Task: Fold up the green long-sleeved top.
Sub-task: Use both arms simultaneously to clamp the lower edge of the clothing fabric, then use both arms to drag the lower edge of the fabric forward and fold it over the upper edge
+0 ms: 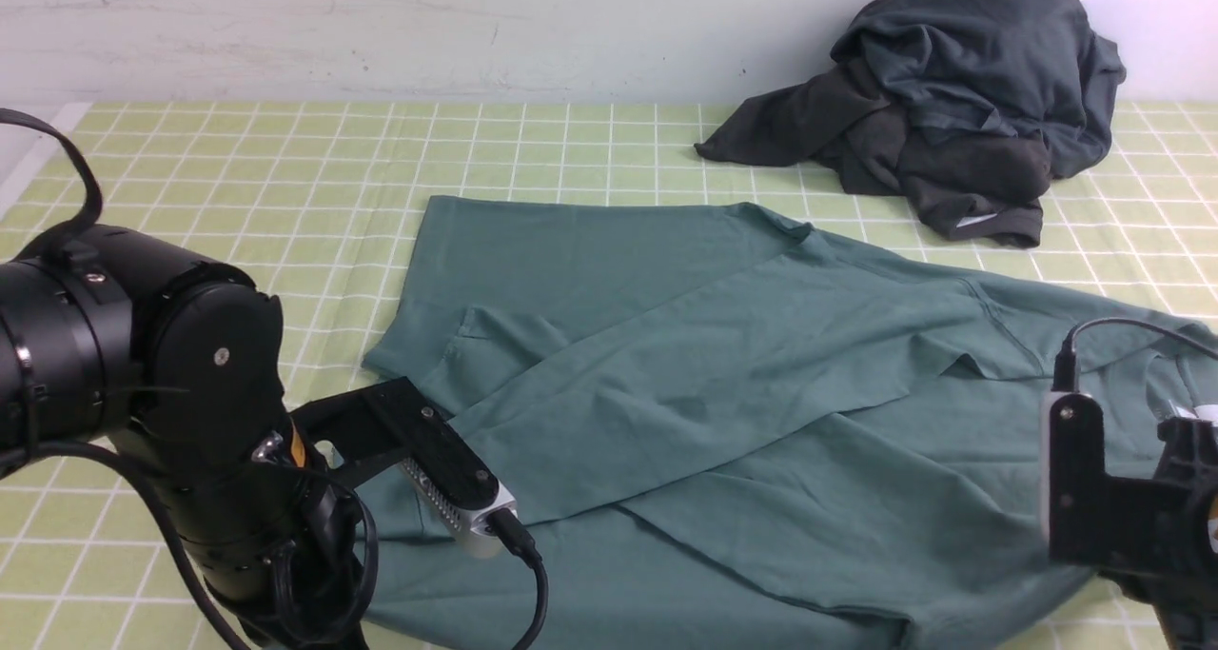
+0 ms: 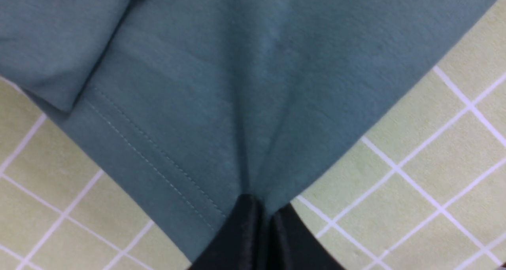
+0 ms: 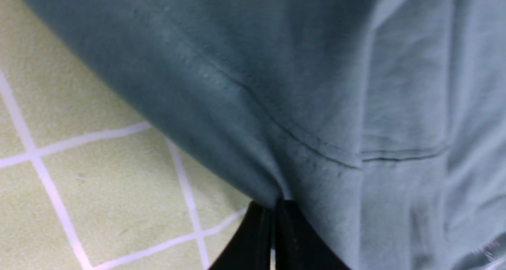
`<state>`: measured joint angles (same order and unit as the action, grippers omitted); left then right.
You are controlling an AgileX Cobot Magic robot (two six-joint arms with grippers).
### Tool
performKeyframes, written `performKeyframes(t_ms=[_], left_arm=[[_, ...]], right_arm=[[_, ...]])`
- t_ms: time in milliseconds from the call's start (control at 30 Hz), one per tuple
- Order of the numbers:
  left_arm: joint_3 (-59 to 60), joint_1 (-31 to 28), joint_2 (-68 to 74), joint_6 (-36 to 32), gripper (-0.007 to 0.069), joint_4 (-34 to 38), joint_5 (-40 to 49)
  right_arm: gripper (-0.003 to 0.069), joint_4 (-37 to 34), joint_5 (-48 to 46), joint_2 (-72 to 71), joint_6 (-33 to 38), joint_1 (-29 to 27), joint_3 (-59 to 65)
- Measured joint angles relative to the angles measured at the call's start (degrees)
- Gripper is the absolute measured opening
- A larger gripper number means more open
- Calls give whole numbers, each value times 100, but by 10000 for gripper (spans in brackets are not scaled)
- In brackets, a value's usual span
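Note:
The green long-sleeved top (image 1: 723, 393) lies spread on the checked table, with a sleeve folded across its body. My left gripper (image 2: 264, 210) is shut on a pinch of the top's edge (image 2: 221, 116) near a stitched hem, at the top's near left side; its jaws are hidden behind the arm in the front view. My right gripper (image 3: 273, 208) is shut on the top's fabric (image 3: 300, 96) near a seam, at the near right side. The fabric slopes down from both pairs of jaws, which are pressed together.
A dark charcoal heap of clothes (image 1: 952, 98) sits at the far right against the wall. The yellow-green checked cloth (image 1: 238, 165) covers the table. My left arm (image 1: 143, 364) fills the near left; my right arm's wrist (image 1: 1123, 498) is at the near right edge.

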<state>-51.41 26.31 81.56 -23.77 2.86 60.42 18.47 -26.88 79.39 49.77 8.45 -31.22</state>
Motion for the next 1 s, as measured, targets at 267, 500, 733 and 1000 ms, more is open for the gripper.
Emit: performKeyframes(t_ms=[267,500,733,1000], left_arm=[[0,-13,-1128,830,3,-152,-519],[-441,-462,-654,1833,3,-286,-1985],[-2146,-916,1088,1948,3,-286,-2301],[-4830,-1208,3439,1992,3,-412,-1957]], right_arm=[[-5,-239,-600,-841,-861,-5,-465],[-5,-170,206,18,-1760,-141,-1471],[-5,-41,355,1736,-2419,-371,-3089],[-5,76,312,3285,-2798,-448,-4984]])
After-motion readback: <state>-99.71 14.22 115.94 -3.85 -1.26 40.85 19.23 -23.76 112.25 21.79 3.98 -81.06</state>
